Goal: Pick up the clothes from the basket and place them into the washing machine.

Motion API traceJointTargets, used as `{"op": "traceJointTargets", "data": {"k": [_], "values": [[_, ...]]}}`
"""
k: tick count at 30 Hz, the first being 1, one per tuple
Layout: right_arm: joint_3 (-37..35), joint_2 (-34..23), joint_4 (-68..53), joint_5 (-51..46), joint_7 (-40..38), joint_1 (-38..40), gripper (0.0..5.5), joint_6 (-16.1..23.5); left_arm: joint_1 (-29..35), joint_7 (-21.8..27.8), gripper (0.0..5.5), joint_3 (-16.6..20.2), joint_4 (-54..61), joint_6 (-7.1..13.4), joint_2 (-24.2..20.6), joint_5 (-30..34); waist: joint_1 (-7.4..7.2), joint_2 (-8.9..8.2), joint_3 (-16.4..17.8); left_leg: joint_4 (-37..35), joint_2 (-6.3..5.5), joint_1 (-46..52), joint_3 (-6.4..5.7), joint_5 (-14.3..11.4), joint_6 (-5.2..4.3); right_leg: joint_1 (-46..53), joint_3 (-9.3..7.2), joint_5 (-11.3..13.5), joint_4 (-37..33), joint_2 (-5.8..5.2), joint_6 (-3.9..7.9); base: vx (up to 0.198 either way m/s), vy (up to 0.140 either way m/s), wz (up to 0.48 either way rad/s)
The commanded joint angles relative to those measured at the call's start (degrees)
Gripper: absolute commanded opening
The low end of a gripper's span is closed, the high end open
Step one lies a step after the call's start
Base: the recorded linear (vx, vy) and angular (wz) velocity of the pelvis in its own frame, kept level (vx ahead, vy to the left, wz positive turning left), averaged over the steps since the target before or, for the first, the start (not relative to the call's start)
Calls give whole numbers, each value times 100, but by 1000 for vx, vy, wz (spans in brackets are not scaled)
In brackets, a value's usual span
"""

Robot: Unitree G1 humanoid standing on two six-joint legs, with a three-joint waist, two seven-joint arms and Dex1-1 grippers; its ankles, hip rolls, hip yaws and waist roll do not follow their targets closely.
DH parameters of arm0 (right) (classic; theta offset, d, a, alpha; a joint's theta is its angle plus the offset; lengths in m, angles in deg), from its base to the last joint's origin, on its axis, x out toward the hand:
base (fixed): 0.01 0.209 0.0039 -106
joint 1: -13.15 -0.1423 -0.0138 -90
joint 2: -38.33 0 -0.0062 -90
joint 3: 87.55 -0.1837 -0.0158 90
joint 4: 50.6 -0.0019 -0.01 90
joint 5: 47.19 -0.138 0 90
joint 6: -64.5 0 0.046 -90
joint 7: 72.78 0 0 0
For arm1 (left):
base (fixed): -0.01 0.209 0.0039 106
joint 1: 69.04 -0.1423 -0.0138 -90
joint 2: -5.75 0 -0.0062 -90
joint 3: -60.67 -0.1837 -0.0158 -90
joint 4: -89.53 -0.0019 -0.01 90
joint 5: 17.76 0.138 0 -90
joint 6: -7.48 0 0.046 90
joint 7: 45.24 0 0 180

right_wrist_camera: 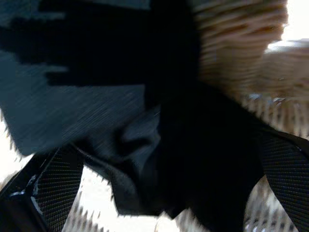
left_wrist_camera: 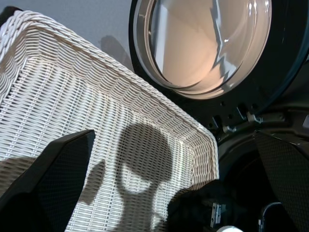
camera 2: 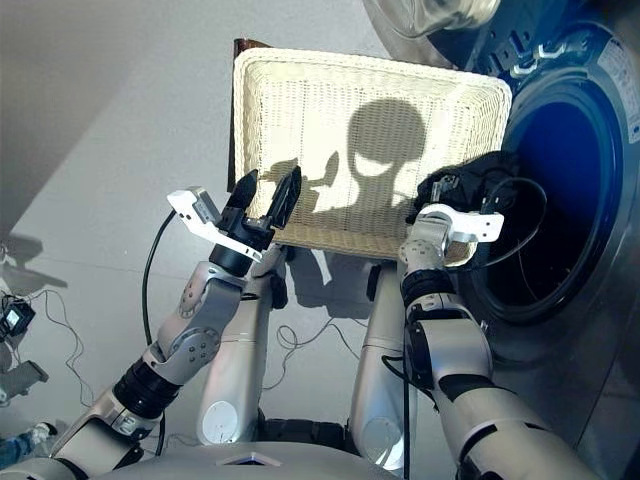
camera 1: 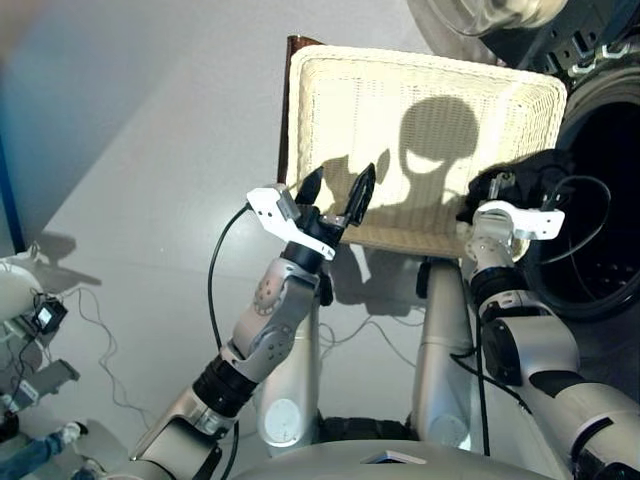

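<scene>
- Right wrist view: black garment (right_wrist_camera: 159, 159) bunched between the two mesh-faced fingers (right_wrist_camera: 58, 186), wicker close behind; right gripper (camera 2: 455, 195) still open around that cloth.
- Head views: same garment at the basket's (camera 1: 330, 110) corner nearest the washing machine (camera 2: 590, 150), partly over the rim, just beside the open drum mouth (camera 2: 540, 190).
- Basket otherwise bare; no coral-red or royal blue piece visible in it. Whether either lies inside the drum: cannot tell, too dark.
- Left gripper (camera 1: 338, 195) spread wide, holding nothing, hovering over the basket's near edge, well apart from the cloth.
- Door (left_wrist_camera: 207, 43) swung open beyond the basket, clear of the mouth.
- Likely step: gripping the last piece and carrying it into the drum. Best done by lifting first, so that hanging folds clear the wicker rim without snagging.
- Then reaching well past the drum lip before letting go, so that nothing drapes over the seal.
- Worth keeping the left arm still and clear of the right arm's path.
</scene>
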Motion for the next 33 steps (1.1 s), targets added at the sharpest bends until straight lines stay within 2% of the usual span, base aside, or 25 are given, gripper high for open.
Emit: {"op": "traceJointTargets", "data": {"k": [1,11,22,23,24,27,28,33], "values": [[-80,-278,-41,-60,133,-176,550,258,172,73,550,-5,652,328,-77,282,100,165,-47,1609,-125,-173,262,-1426,129,183,119,701,-921,196,160,0,0,0],[6,-488,161,-97,265,-495,550,164,210,78,550,13,685,346,-103,300,115,209,-47,1687,-115,-367,322,-1458,143,-58,166,692,-831,226,142,0,0,0],[259,-667,300,109,330,-764,550,-41,189,56,550,114,822,387,-170,262,140,177,-47,1737,-107,-497,350,-1473,159,-165,177,725,-825,247,127,0,0,0],[271,-688,295,114,328,-789,475,-35,181,52,550,117,844,386,-172,259,143,177,-47,1738,-103,-511,350,-1473,160,-179,180,726,-824,245,126,0,0,0],[281,-710,301,136,313,-812,267,-31,166,46,550,126,866,384,-179,252,146,176,-47,1747,-105,-522,349,-1475,161,-184,186,732,-825,247,125,0,0,0],[320,-737,304,202,290,-869,19,-50,130,35,550,141,887,383,-190,249,152,169,-47,1750,-98,-537,357,-1479,163,-202,185,736,-832,245,126,0,0,0],[352,-739,297,201,295,-886,0,-63,131,36,550,136,894,381,-194,250,153,156,-47,1753,-100,-546,358,-1482,165,-206,182,737,-835,245,127,0,0,0],[392,-751,291,251,308,-891,0,-103,138,25,550,152,914,380,-231,255,137,132,-47,1757,-101,-575,374,-1483,169,-223,186,753,-851,243,126,0,0,0]]}}
